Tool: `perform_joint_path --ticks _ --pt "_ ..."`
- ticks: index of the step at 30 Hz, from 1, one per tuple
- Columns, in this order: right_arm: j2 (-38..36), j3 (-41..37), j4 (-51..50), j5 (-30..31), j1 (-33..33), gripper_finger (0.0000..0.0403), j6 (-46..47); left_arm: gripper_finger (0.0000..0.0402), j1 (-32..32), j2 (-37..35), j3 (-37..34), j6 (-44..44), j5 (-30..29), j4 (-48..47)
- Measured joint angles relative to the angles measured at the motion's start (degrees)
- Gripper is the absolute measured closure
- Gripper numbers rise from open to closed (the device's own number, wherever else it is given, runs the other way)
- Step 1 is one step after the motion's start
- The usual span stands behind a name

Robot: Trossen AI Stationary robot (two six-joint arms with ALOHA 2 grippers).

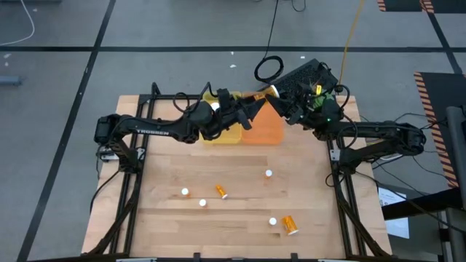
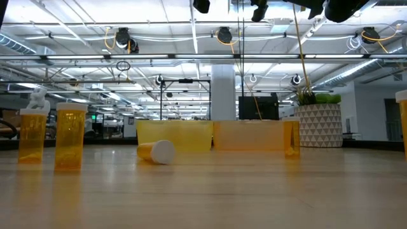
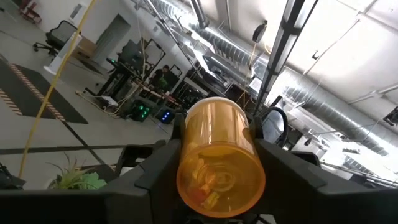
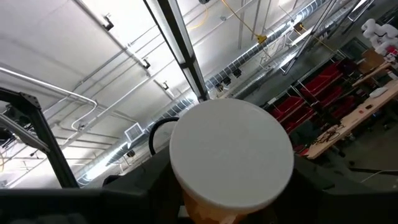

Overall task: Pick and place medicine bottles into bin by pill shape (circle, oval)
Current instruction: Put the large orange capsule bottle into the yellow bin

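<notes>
One medicine bottle (image 1: 261, 95), orange with a white cap (image 1: 275, 91), hangs level above the far end of the orange bin (image 1: 268, 129). My left gripper (image 1: 247, 105) comes at it from the left and is shut on it. My right gripper (image 1: 285, 96) comes from the right, at its cap end. Pills show through its base (image 3: 214, 183). Several more bottles are on the table: some stand on their bases (image 1: 269, 173) (image 1: 185, 192), two lie on their sides (image 1: 220, 191) (image 1: 290, 225). My left gripper pinches the bottle's orange wall (image 3: 186, 155) between its two fingers, near the base. The fingers lie along the bottle, whose base faces the wrist. The bottle is lifted clear of bins and table. My right gripper holds the same bottle at its cap end (image 4: 230, 158), a finger on either side. The cap faces the wrist and hides where the fingers meet the bottle.
The two bins stand side by side at the table's far middle. A patterned pot with a green plant (image 2: 320, 124) stands behind them to the right. A black cable loop (image 1: 268, 69) lies beyond the table's far edge. The near half of the table holds the loose bottles.
</notes>
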Motion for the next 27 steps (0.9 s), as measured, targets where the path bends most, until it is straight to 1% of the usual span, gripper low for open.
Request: perform_joint_path --ticks 2,4,8,11,14,17,21,23,27 --pt "0.0 0.0 0.0 -0.1 0.0 0.0206 0.0 0.0199 -0.1 0.0 0.0 0.0 0.1 -0.4" --pt "0.0 0.0 -0.1 -0.1 -0.1 0.0206 -0.1 0.0187 -0.1 0.0 0.0 0.1 0.5 -1.3" --pt "0.0 0.0 0.1 -0.2 -0.2 0.0206 0.0 0.0140 0.1 -0.8 0.0 -1.0 2.9 -3.0" --pt "-0.2 0.0 -0.1 -2.4 -0.6 0.0206 0.8 0.0104 1.1 -2.9 0.0 -3.8 7.9 -7.1" --pt "-0.4 0.0 -0.6 -6.3 -1.5 0.0206 3.7 0.0082 2.1 -4.7 0.0 -6.6 12.8 -11.9" --pt "-1.1 0.0 -1.9 -10.0 -2.4 0.0207 7.2 0.0077 2.7 -6.7 0.0 -8.1 16.1 -16.7" --pt "-2.5 0.0 -4.1 -14.8 -3.8 0.0207 9.1 0.0087 3.4 -9.4 0.0 -8.9 20.3 -22.9" --pt "-3.3 0.0 -5.4 -16.8 -4.4 0.0207 9.4 0.0093 3.6 -10.4 0.0 -9.4 20.9 -26.0" --pt "-5.2 0.0 -12.3 -22.6 -5.5 0.0207 8.9 0.0103 3.7 -10.6 0.0 -10.0 21.3 -27.8"
